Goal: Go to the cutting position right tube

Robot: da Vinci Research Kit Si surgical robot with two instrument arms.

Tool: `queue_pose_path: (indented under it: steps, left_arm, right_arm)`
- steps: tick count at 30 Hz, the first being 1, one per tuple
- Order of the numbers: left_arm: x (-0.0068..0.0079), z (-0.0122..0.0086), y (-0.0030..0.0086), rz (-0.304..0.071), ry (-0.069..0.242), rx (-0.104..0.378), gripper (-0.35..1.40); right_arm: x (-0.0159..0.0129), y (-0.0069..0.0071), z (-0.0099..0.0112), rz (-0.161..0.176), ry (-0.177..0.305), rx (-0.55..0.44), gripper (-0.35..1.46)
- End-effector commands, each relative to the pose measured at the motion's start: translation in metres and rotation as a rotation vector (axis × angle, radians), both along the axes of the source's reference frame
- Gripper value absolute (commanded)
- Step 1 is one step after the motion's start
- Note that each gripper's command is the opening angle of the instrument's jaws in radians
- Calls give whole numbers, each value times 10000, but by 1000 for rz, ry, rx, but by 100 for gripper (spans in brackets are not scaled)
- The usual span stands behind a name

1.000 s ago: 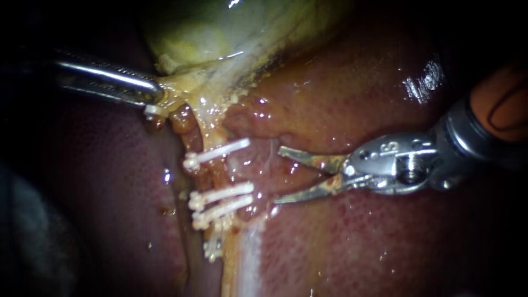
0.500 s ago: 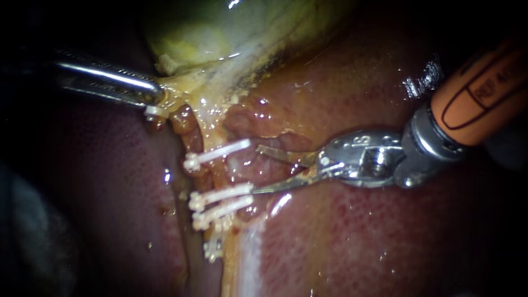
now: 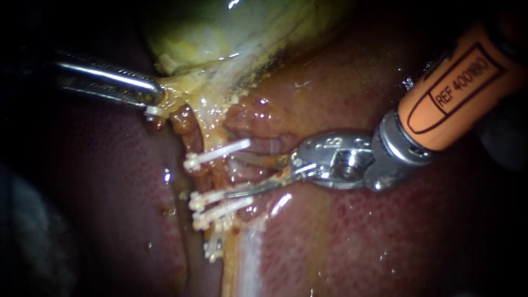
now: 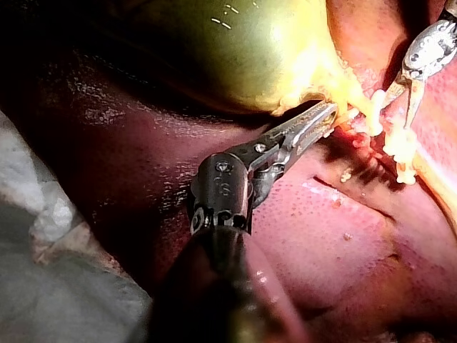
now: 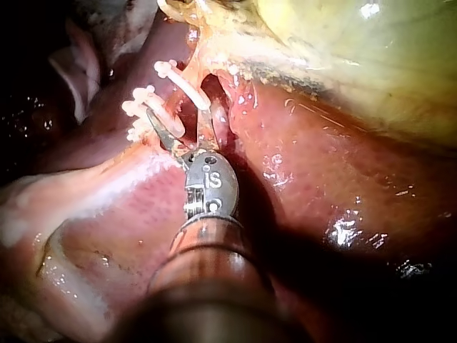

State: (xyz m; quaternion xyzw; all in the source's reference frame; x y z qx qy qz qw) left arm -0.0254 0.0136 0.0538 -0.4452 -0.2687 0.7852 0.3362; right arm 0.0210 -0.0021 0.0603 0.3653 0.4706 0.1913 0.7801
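My right instrument (image 3: pixel 231 176) has its jaws gaping around the tube (image 3: pixel 247 171) just below the upper clip (image 3: pixel 217 154), not gripping it. My left instrument (image 3: pixel 158 98), above that clip, is clamped on the gallbladder (image 3: pixel 220 33). Positioning looks nearly done, I judge; the cut remains.

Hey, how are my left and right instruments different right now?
The left instrument's jaws are shut on yellowish tissue under the gallbladder. The right instrument's jaws are open, set between the white clips. The left instrument's jaws look long and blunt, while the right instrument's are thin, pointed blades. Only the right instrument's tips sit at the clipped stalk.
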Motion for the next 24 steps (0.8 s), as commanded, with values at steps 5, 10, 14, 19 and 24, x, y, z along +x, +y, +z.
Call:
queue_pose_path:
  steps: [5, 10, 14, 19, 24]
  left_arm:
    - [-1, 0, 0, 0, 0, 0, -35]
    - [-1, 0, 0, 0, 0, 0, -35]
    - [-1, 0, 0, -1, 0, 0, -35]
    - [-2, 0, 0, -1, 1, 0, -35]
    - [-2, 0, 0, -1, 1, 0, -35]
  right_arm:
    - [11, 0, 0, 2, 28, 9, 138]
    - [20, 0, 0, 4, 45, 28, 138]
    - [27, 0, 0, 7, 59, 39, 138]
    - [36, -1, 0, -10, 84, 70, 135]
    - [48, -3, 1, -13, 100, 80, 135]
